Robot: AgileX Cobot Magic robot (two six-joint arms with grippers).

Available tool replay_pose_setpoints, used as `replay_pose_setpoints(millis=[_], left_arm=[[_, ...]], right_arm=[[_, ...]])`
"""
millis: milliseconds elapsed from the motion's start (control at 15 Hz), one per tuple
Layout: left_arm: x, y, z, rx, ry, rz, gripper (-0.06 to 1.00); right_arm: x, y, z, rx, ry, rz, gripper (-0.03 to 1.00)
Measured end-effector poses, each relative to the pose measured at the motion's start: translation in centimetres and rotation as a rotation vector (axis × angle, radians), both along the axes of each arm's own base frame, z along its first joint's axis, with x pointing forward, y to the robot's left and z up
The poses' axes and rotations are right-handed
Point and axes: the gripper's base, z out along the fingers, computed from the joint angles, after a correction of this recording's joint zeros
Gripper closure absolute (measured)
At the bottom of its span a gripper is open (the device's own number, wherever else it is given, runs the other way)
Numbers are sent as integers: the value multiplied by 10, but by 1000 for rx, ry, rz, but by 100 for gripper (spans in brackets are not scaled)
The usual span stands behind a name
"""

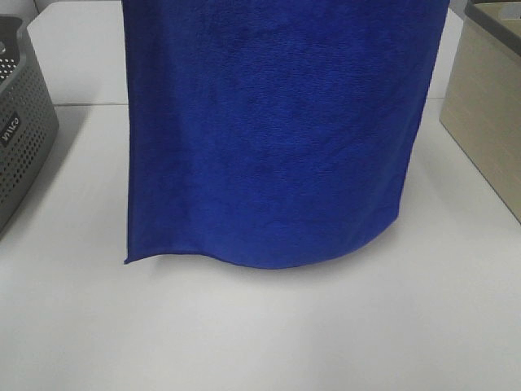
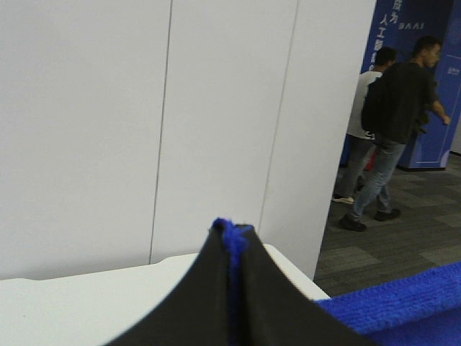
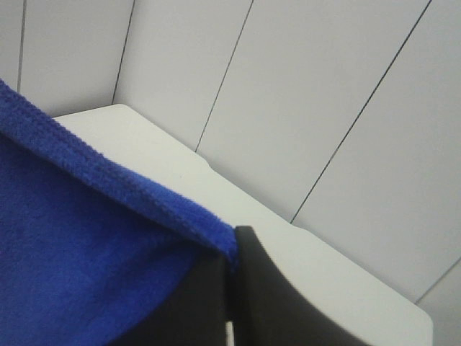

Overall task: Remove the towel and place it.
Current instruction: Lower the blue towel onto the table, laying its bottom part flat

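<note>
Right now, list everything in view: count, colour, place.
towel: 1, royal blue, hanging spread over the middle of the table
table: 1, white, under the towel
basket: 1, grey, perforated, left edge of the high view
box: 1, beige, right edge of the high view
people: 2, dark top and white top, on the floor beyond the table
left claw: 1, black, shut on the towel's edge
right claw: 1, black, shut on the towel's edge

Behind the left gripper, white wall panels with thin dark seams rise past the white table. Off beside it lie grey carpet tiles and a blue signboard. Beyond the right gripper, more white wall panels stand.
</note>
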Motion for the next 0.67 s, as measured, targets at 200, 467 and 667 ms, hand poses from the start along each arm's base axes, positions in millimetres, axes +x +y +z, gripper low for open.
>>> replay_pose_setpoints(millis=[200, 467, 667], left_arm=[[40, 2, 3, -19, -37, 38, 94], [51, 7, 47, -15, -244, 73, 94], [48, 11, 47, 39, -213, 80, 94]], right_arm=[[46, 2, -5, 38, -64, -13, 95], [43, 6, 34, 43, -298, 35, 95], [28, 10, 30, -17, -187, 115, 95]])
